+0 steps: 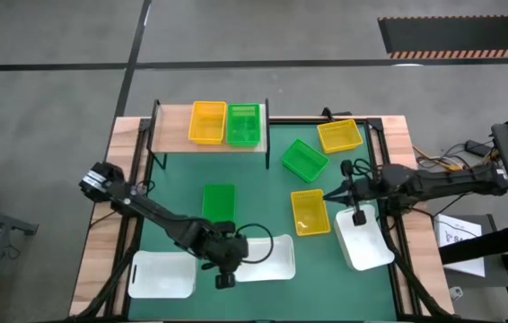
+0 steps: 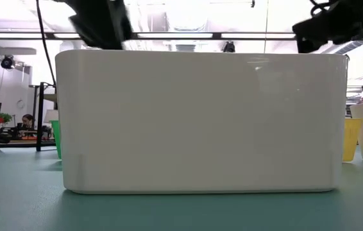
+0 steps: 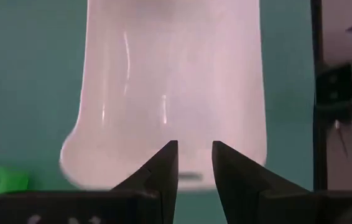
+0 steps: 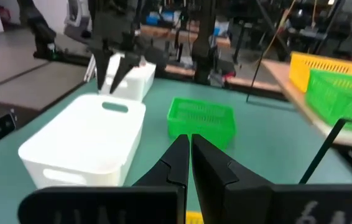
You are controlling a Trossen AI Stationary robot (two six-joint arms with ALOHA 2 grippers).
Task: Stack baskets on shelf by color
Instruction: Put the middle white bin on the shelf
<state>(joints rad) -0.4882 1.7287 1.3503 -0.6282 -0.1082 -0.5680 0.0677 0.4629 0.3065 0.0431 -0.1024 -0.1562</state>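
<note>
Baskets lie scattered about the shelf, the pale plank on black posts at the far end of the green mat. On the plank a yellow basket and a green basket stand side by side, touching; a bare stretch of plank remains beside the yellow one. Just off the shelf's end sit a second green basket and a second yellow basket; a third yellow basket and a third green basket lie on the mat nearer the arms. Three white baskets sit farthest from the shelf: the middle white basket, the left white basket and the right white basket.

The left gripper hangs over the rim of the middle white basket, its fingers parted by a narrow gap and holding nothing. The right gripper hovers near the right white basket, its fingers closed to a slit with nothing between them.

Handling, by judgement: these are thin moulded plastic tubs, light and stiff but smooth-walled, hence likely to slip. A pinch across one upright wall at the rim, near the handle slot, seems the surest hold; the slotted coloured ones offer more purchase.
</note>
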